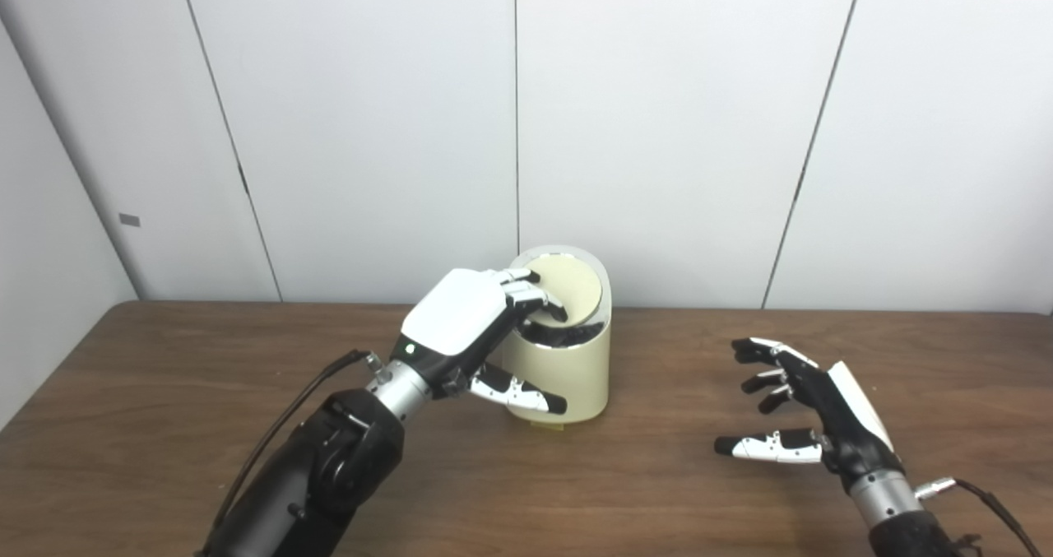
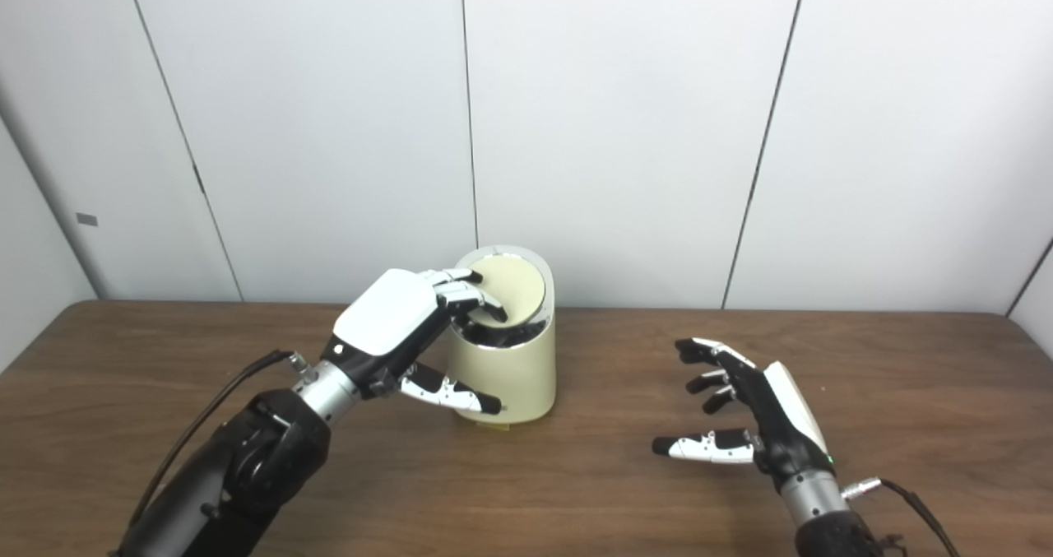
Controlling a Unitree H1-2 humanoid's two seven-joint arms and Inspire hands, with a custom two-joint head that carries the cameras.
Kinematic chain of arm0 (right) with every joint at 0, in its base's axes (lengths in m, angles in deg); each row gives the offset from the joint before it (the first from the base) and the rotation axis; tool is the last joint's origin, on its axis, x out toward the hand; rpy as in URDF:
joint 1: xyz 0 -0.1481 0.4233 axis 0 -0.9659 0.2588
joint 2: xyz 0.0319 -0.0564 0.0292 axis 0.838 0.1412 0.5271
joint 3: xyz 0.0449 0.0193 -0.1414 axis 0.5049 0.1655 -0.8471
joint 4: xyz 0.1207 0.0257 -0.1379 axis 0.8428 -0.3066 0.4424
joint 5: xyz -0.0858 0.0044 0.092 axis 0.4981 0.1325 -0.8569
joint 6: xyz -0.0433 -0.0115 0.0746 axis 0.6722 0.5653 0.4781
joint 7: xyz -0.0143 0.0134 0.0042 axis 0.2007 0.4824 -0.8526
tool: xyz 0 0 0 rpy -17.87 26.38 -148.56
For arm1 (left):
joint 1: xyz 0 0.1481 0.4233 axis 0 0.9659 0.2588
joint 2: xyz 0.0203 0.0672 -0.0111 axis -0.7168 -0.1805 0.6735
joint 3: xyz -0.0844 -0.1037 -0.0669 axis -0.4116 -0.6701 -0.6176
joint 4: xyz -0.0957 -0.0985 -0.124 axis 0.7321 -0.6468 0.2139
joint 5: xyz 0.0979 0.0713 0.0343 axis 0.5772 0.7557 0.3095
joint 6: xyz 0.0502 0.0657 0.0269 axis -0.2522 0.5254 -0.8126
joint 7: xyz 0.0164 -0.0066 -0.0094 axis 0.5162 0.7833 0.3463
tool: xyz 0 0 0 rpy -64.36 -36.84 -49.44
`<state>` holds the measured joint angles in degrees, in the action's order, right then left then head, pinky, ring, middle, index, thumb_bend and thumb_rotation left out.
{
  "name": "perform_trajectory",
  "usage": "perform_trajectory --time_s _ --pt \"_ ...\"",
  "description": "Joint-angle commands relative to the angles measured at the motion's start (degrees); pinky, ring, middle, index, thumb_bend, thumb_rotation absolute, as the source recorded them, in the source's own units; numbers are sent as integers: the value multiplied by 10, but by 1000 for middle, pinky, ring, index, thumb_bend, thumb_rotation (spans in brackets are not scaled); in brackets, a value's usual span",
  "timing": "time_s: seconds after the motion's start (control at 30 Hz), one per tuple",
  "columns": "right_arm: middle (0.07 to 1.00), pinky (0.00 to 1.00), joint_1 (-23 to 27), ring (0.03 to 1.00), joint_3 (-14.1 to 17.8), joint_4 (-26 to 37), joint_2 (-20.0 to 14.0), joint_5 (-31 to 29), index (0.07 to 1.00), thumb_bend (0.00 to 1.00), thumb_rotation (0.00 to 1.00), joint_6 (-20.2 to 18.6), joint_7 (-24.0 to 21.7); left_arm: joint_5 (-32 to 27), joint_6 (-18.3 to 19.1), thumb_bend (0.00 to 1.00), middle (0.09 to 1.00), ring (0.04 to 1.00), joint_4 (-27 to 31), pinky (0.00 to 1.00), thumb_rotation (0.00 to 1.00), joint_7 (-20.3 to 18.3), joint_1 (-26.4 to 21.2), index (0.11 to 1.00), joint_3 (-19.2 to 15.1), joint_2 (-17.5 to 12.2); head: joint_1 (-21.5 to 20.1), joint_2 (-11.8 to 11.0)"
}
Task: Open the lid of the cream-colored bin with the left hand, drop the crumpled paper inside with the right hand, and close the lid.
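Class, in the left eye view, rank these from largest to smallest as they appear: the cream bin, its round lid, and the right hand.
1. cream bin, largest.
2. right hand, though it is nearer the camera, so this is appearance only.
3. lid, smallest, tilted and partly covered by the left hand.

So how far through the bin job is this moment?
No crumpled paper is visible on the table, and the right hand is open and empty, so the drop may be done, though the paper cannot be seen inside. The left hand has fingers on the bin's tilted lid. Closing it remains.
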<state>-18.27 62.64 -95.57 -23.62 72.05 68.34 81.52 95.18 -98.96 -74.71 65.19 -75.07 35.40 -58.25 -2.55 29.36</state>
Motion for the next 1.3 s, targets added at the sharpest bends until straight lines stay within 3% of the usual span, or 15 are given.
perform_trajectory --time_s 0.0,0.47,0.73,0.9,1.13,1.27 --pt "770 489 17 640 3 26 -5 -2 772 802 155 11 7 16 3 903 746 885 9 869 490 -7 -21 729 7 -8 -1 1" --pt "763 489 12 634 4 41 -3 1 768 801 147 0 7 105 78 931 793 922 32 945 512 -96 -26 767 34 -18 -2 7" --pt "769 492 11 637 4 46 -3 4 769 802 161 -5 8 104 89 938 779 919 40 961 528 -123 -28 755 37 -18 -3 8" --pt "770 494 11 638 3 48 -2 4 770 799 149 -12 7 72 74 929 762 902 39 952 524 -99 -24 742 24 -17 -2 8" --pt "765 487 12 633 2 41 -2 4 766 800 156 -2 13 -19 1 877 724 851 23 852 502 -8 -12 709 -17 -10 -2 7" --pt "760 483 12 628 3 40 -1 1 762 803 139 0 15 -60 -37 815 732 845 16 820 482 40 -1 735 -47 -2 -2 7"
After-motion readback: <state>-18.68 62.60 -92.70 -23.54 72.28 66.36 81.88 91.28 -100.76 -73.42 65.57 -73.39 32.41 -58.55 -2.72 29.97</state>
